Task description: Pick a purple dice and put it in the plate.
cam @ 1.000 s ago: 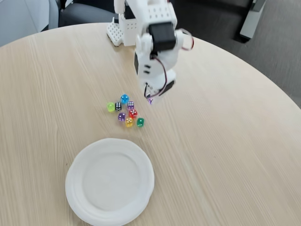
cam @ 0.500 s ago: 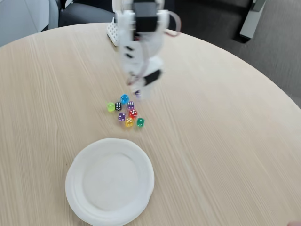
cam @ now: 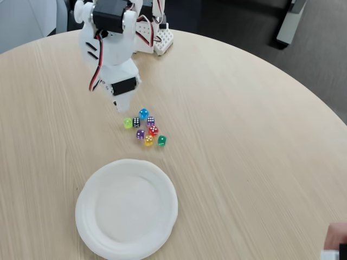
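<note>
Pale wood grain ran across the round table (cam: pixel 260 162), a light laminate with fine streaks, and its curved edge cut off against a dark grey floor (cam: pixel 320 59) at the upper right. A pale upright surface showed at the top left corner, and something dark, perhaps a chair, sat behind the arm's base. At the bottom right corner a bit of a person's hand (cam: pixel 335 238) edged into sight.

The white arm (cam: pixel 111 38) leaned out over the table from its base (cam: pixel 154 38) at the far side, red and black wires looping down its side. Its gripper (cam: pixel 118 105) pointed downward just up and to the left of the cluster of dice. I could not tell from where I stood whether the fingers were parted or pressed together, nor whether anything sat between them; the tip was too small and blurred.

The dice lay in a loose huddle near the middle of the table. Two purple dice were there: one (cam: pixel 150 121) beside the black die (cam: pixel 136 122), another (cam: pixel 140 134) lower down next to the yellow die (cam: pixel 148 140). A blue die (cam: pixel 143 113) sat at the top of the group, a lime-green one (cam: pixel 128 123) at the left, a red die (cam: pixel 153 130) in the middle and a dark green one (cam: pixel 161 140) at the right.

The plate (cam: pixel 87 216), plain white with a shallow rim, lay nearer to me than the dice, apart from them.
</note>
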